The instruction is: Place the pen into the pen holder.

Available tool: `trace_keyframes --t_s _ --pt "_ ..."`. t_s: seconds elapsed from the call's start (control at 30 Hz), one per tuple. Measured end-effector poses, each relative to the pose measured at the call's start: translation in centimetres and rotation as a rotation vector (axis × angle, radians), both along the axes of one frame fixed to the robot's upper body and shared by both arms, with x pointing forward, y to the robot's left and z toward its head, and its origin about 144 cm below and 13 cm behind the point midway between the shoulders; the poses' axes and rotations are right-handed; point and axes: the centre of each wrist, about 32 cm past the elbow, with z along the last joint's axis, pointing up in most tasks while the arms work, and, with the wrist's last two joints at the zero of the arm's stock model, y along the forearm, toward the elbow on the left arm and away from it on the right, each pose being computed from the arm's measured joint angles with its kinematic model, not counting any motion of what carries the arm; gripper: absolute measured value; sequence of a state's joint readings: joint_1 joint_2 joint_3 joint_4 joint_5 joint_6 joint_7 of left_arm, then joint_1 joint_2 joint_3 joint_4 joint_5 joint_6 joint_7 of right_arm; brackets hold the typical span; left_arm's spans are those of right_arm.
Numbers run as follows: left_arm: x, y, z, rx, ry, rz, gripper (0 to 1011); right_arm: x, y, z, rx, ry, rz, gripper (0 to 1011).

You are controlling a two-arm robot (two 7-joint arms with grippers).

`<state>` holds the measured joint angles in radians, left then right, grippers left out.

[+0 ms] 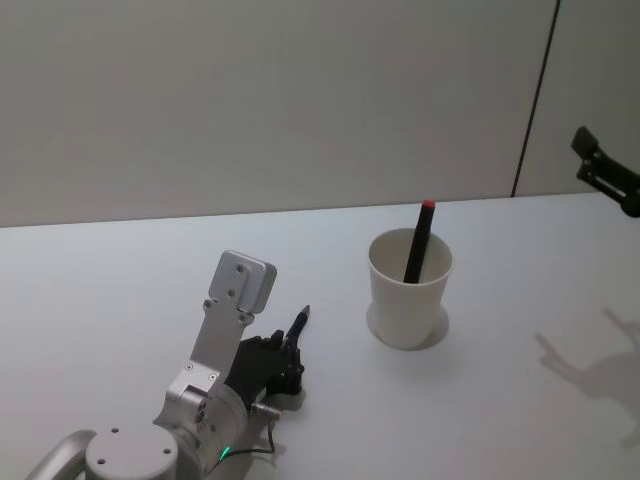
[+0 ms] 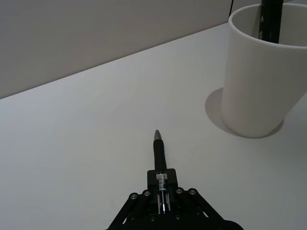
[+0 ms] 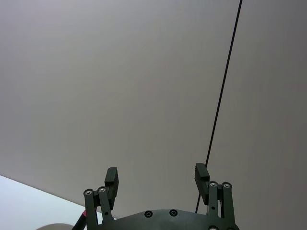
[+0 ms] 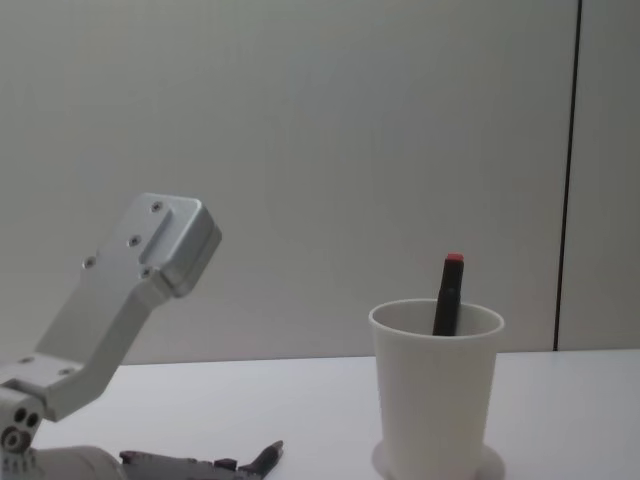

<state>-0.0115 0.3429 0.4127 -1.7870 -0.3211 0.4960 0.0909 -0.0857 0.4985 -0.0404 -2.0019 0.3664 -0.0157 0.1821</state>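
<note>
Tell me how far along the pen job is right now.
Done: a red-tipped pen already stands in the pen holder. In hand: the left gripper is shut on a second pen, low at the table, left of the holder. Left: lift it, carry it over the rim and let go. The right gripper hangs open, raised at the right.

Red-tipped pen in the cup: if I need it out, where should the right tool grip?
The red-tipped pen is probably best pinched just below its red end, coming straight down: only that stretch clears the rim of the pen holder, standing nearly upright. The right tool is open.
</note>
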Motion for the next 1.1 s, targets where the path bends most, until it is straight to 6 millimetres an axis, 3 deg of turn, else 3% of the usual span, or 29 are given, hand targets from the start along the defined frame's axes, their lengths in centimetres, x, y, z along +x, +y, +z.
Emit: trace_keyframes --t_s 1.1 --pt "0.00 0.00 -0.01 0.000 0.000 -0.001 118 0.00 0.00 0.00 0.000 0.000 0.000 1004"
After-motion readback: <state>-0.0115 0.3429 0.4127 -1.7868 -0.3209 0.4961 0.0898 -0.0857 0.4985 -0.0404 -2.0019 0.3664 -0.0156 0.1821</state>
